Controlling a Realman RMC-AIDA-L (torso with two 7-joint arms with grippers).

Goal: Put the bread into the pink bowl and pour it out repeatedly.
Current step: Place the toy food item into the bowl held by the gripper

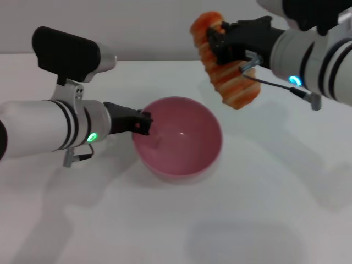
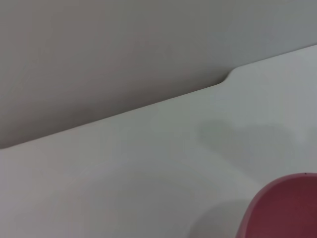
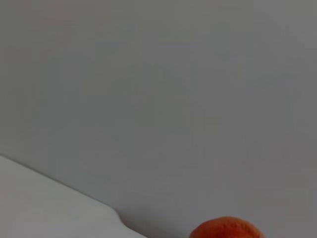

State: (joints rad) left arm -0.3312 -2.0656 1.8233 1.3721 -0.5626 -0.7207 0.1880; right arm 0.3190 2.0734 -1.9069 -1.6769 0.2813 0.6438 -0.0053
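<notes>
Holding the bread point(image 1: 226, 66) aloft, right gripper point(image 1: 220, 41) clamped, left gripper point(image 1: 144, 122) gripping the pink bowl point(image 1: 181, 137) rim

A plain white worktop point(image 1: 264, 220) fills most of the scene, marked by soft grey shadows. Behind it rises a bare, pale grey wall point(image 1: 143, 22), meeting the worktop's far edge, which has a small notch.

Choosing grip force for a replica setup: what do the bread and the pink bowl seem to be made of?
The bread looks like moulded toy plastic or foam: glossy orange-and-cream ridges, too uniform for real crust. The pink bowl looks like matte plastic: smooth even colour, only a soft highlight inside.
</notes>
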